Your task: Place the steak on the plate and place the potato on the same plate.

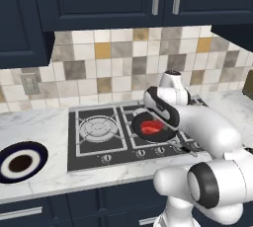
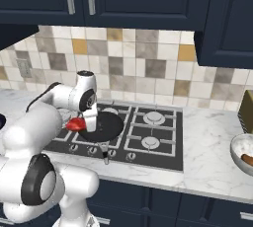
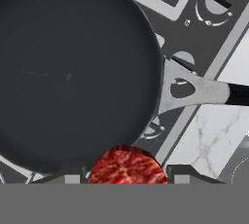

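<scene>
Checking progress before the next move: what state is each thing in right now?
steak: held between the jaws, lifted clear of the pan
gripper: shut on the steak
frying pan: on the stove, empty
plate: on the counter left of the stove, empty
potato: lying in the glass bowl

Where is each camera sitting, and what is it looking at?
Left base view: behind the arm, on its left, facing the stove and tiled wall; the white arm rises at lower right, and the plate lies at far left.
Right base view: behind the arm, on its right, facing the same stove; the arm rises at lower left.
Hand view: on the hand, looking down at the black pan; the end effector holds the steak.
Shared: all show steak and pan.
</scene>
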